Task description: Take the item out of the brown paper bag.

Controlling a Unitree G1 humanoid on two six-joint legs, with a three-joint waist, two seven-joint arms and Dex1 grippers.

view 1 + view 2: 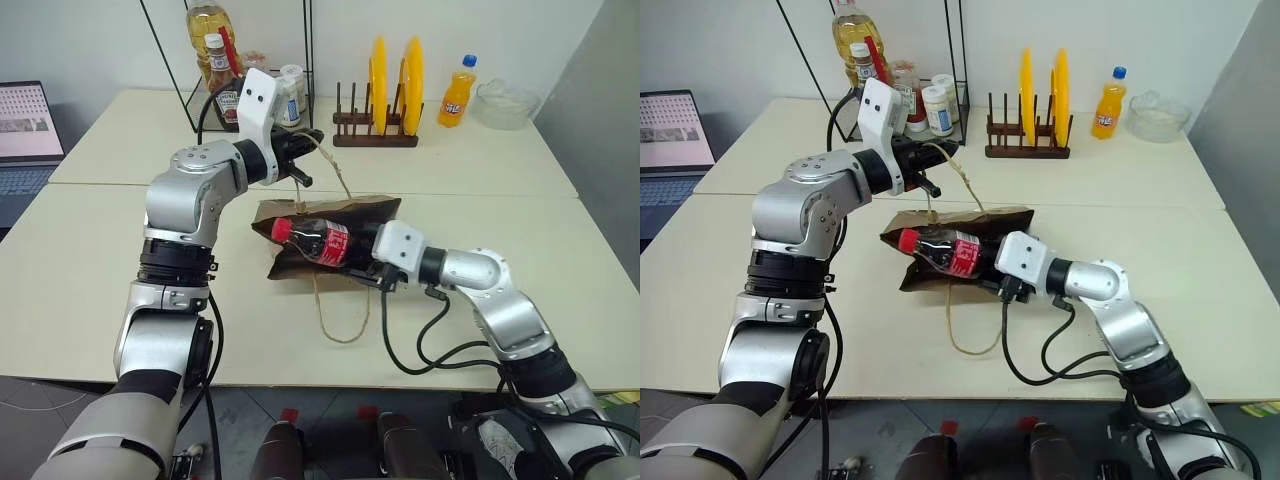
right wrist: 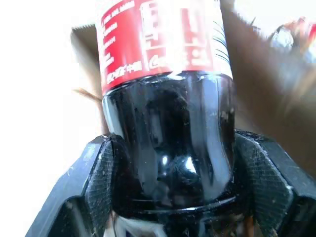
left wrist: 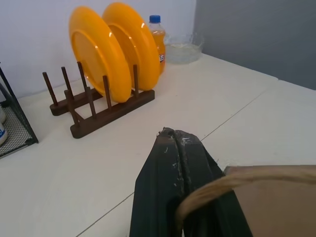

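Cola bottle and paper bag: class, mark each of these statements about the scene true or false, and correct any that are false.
1. The right gripper holds the cola bottle by its lower end. True.
2. The bottle's cap is blue. False: it is red.
3. The left gripper is shut on a string handle of the bag. True.
4. The bag stands upright. False: it lies flat on the table.
5. Two yellow plates stand in a wooden rack. True.
6. The orange soda bottle lies inside the bag. False: it stands at the table's far side.
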